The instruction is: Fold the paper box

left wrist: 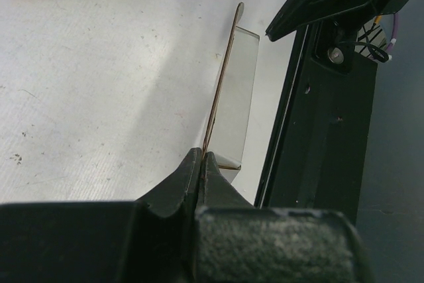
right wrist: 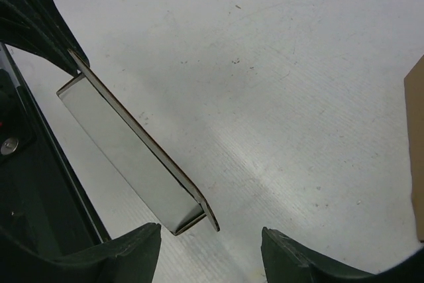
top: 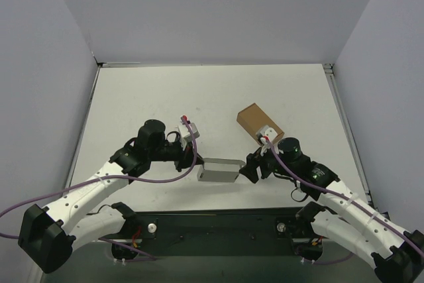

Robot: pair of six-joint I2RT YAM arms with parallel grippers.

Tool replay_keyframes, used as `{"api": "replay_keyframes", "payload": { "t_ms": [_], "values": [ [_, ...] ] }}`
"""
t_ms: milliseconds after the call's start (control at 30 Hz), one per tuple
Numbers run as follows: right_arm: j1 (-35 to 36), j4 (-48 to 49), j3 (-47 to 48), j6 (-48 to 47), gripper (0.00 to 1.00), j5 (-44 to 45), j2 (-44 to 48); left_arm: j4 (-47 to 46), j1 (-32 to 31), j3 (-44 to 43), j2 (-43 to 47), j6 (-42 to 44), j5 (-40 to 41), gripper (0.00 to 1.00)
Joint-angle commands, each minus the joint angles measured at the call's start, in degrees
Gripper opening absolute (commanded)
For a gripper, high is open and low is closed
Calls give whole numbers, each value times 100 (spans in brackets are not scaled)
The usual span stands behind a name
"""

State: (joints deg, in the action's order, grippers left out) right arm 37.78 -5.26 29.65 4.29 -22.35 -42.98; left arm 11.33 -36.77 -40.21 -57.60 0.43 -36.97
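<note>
The paper box point(top: 220, 169) (thin, light card, probably easily creased) is held up above the table. One end panel is pinched by the fully closed left gripper point(left wrist: 201, 157). The right gripper point(right wrist: 211, 243) is spread wide and empty beside the other end, whose folded corner is judged the firmest hold.

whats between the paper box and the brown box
Only bare table. Nothing sits between the paper box and the brown box. The top view shows it best; the right wrist view shows the same bare stretch.
</note>
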Motion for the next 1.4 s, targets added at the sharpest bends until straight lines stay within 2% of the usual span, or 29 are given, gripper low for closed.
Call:
{"api": "replay_keyframes", "payload": {
  "t_ms": [0, 100, 533, 700, 967, 1100, 1200, 1233, 1333, 1367],
  "values": [
    [-43, 77, -29, -16, 57, 28, 176, -325, 39, -14, 65, -16, -223, 0],
    [-60, 69, -38, -51, 51, 205, 106, -333, 48, -22, 65, -166, -284, 0],
    [-183, 358, -73, -140, 46, -516, 0, -412, 48, -5, 162, -201, -469, 0],
    [-210, 403, -56, -131, 37, -858, -149, -439, 48, 4, 197, -218, -495, 0],
    [-254, 429, -56, -131, 25, -903, -149, -448, 48, 13, 197, -218, -522, 0],
    [-262, 438, -65, -122, 24, -912, -96, -457, 39, 22, 153, -218, -592, 0],
    [-271, 455, -65, -131, 17, -955, -79, -457, 30, -5, 92, -218, -688, 0],
    [-271, 455, -65, -131, 11, -956, -79, -457, 30, -5, 91, -218, -697, 0],
    [-271, 455, -82, -139, 0, -947, -61, -457, 39, 4, 83, -218, -706, 0],
    [-271, 455, -91, -139, 0, -912, -44, -457, 30, 4, 74, -218, -715, 0]
  ]
}}
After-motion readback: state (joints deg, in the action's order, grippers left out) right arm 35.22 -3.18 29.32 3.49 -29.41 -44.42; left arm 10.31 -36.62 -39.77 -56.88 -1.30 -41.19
